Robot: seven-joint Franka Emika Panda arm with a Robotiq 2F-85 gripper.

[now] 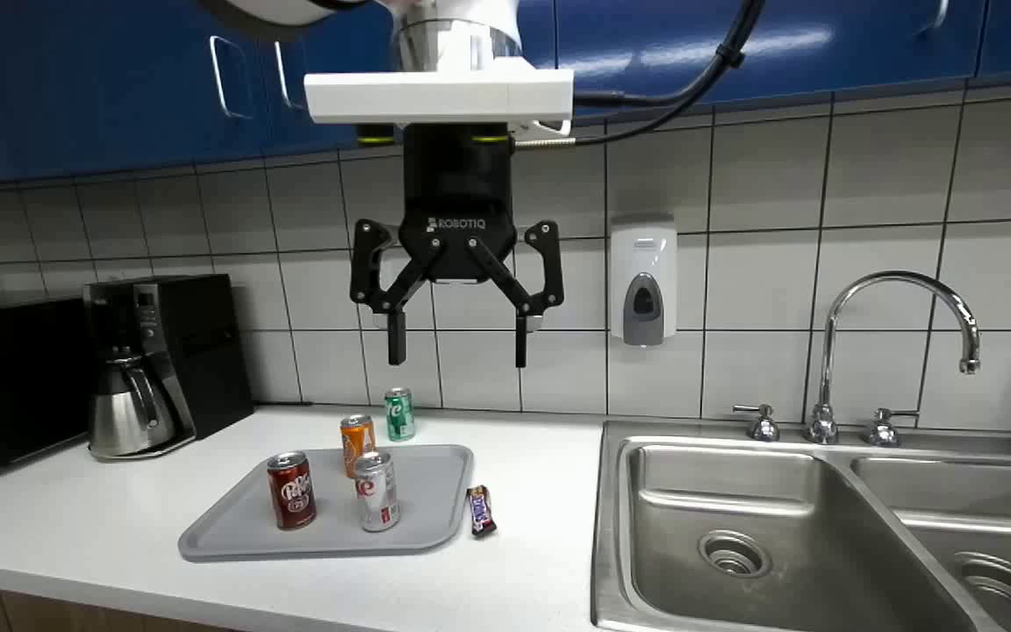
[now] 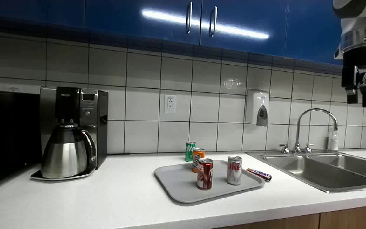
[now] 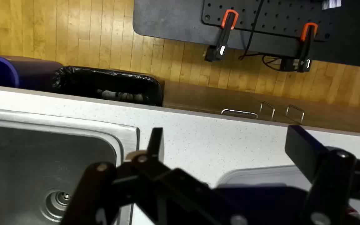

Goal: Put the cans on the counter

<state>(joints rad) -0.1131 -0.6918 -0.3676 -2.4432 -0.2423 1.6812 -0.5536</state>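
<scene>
Your Robotiq gripper (image 1: 459, 362) hangs high, jaws wide apart, holding nothing. Below it, toward the coffee maker (image 2: 89, 114), your Dr Pepper can (image 1: 291, 491), silver Coke can (image 2: 234, 171) and orange Fanta can (image 2: 196, 156) stand upright on the gray tray (image 1: 425, 491), not yet on the counter (image 1: 541, 527) itself.

Shiny blue cupboards (image 2: 167, 30) with silver handles (image 2: 215, 19) hang high on the far wall (image 2: 175, 73) of pale tiles (image 2: 141, 105), a white streak of light (image 2: 170, 17) shines across their doors (image 2: 249, 16), and the near floor (image 3: 105, 40) is made of yellow-brown wood.
</scene>
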